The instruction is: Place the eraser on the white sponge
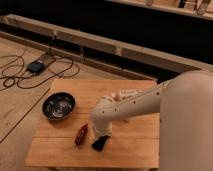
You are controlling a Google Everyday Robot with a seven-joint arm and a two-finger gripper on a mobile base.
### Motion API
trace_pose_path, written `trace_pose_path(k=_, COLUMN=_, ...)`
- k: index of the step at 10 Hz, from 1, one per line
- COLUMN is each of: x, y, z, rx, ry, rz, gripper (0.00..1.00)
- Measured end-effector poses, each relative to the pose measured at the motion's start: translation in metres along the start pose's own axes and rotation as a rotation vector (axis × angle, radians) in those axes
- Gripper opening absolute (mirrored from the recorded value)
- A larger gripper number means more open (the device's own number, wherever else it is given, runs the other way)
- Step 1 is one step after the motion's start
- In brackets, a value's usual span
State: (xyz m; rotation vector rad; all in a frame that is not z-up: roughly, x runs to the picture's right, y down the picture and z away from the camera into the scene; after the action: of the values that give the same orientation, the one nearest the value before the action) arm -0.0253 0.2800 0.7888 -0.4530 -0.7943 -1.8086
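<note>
The eraser (100,143) is a flat black block lying on the wooden table (60,145) near its front edge. My gripper (103,135) is at the end of the white arm (135,105), right over the eraser's far end and touching or nearly touching it. A small off-white block that looks like the white sponge (126,92) shows at the back of the table, partly hidden behind the arm.
A reddish-brown elongated object (81,134) lies just left of the eraser. A dark metal bowl (58,106) stands on the table's left side. Cables and a black box (36,66) lie on the floor to the left.
</note>
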Motion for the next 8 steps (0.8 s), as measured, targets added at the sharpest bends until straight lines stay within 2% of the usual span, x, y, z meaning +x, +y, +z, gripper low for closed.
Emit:
trace_pose_path(k=1, x=0.002, y=-0.002, z=0.001, rx=0.001, ry=-0.001, rz=-0.005, gripper=0.46)
trace_pose_path(k=5, x=0.007, y=-0.01, z=-0.011, rx=0.003, ry=0.007, rz=-0.036, gripper=0.07)
trace_pose_path(k=6, x=0.008, y=-0.011, z=-0.015, rx=0.001, ry=0.009, rz=-0.042, gripper=0.01)
trace_pose_path(k=8, x=0.007, y=-0.011, z=-0.018, rx=0.002, ry=0.007, rz=-0.049, gripper=0.0)
